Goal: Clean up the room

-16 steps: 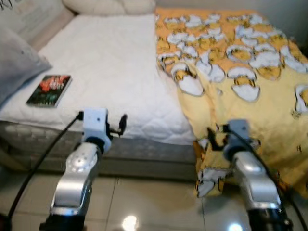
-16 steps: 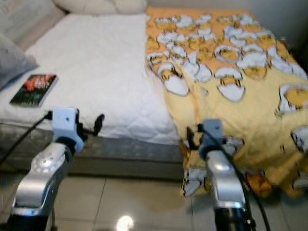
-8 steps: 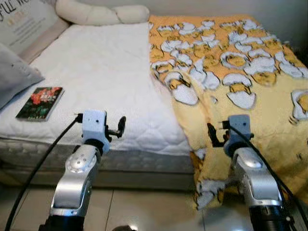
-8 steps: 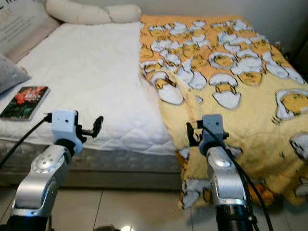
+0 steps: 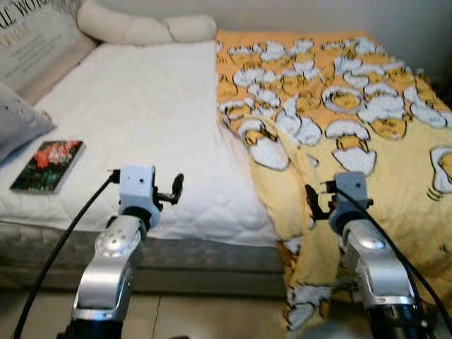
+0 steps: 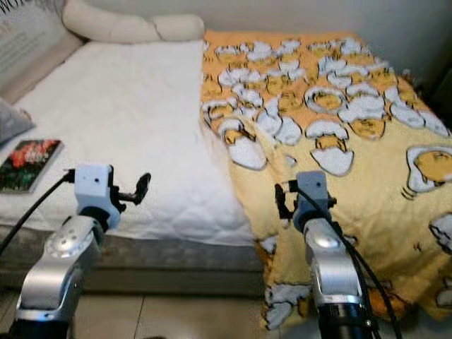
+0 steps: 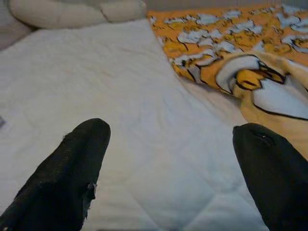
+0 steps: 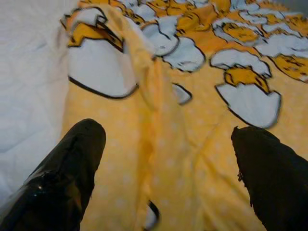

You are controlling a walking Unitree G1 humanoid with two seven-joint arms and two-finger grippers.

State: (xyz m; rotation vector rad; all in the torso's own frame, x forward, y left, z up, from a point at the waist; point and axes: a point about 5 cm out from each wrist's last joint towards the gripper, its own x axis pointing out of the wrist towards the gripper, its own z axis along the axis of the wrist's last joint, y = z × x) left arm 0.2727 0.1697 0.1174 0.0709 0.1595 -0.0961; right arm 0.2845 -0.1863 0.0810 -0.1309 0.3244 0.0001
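L gripper [image 7: 168,168] & R gripper [image 8: 168,173] both wide, empty, over bed [image 5: 141,106]/blanket [image 5: 367,141].

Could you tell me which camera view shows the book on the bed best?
The left eye view: the book lies whole on the white mattress. The right eye view crops its edge at the frame border.

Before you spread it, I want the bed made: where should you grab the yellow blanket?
Probably the bunched left edge of the yellow blanket, where it folds over the white mattress. That raised fold gives the open right tool something to pinch, approached from the foot side.
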